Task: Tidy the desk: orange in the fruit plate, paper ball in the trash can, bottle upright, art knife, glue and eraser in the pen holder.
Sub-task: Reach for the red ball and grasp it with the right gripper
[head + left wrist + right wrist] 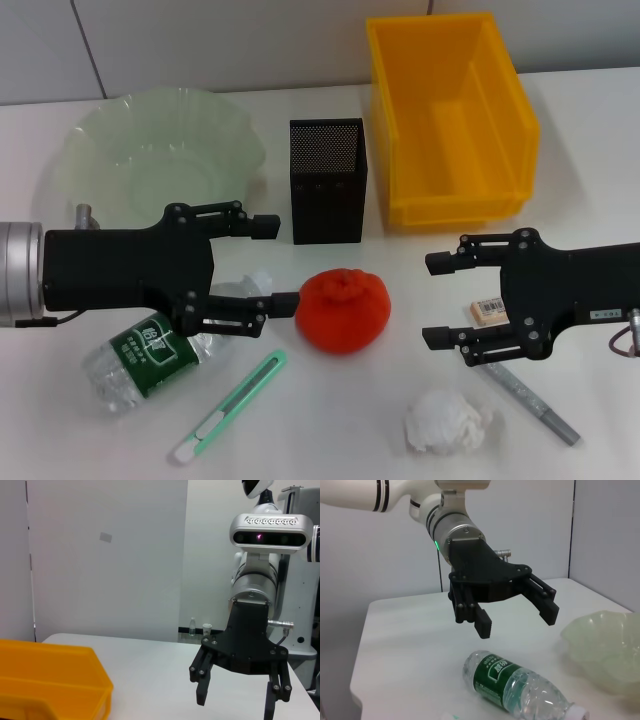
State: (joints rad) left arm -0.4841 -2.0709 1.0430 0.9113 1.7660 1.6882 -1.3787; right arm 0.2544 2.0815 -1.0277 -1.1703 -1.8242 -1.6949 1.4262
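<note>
The orange (pixel 343 308) lies on the white table between my two grippers. My left gripper (pixel 278 265) is open, hovering just left of the orange and above the neck end of the plastic bottle (pixel 150 360), which lies on its side. My right gripper (pixel 432 300) is open to the right of the orange, over the eraser (pixel 488 308). The green art knife (pixel 230 405) lies at the front, the paper ball (pixel 450 420) at the front right, and the grey glue stick (pixel 530 395) beside it. The right wrist view shows the left gripper (pixel 516 620) above the bottle (pixel 515 687).
The green fruit plate (pixel 160 150) is at the back left and also shows in the right wrist view (pixel 605 650). The black mesh pen holder (pixel 327 180) stands at the back middle. The yellow bin (pixel 450 120) is at the back right. The left wrist view shows the right gripper (pixel 235 707) and the bin (pixel 50 680).
</note>
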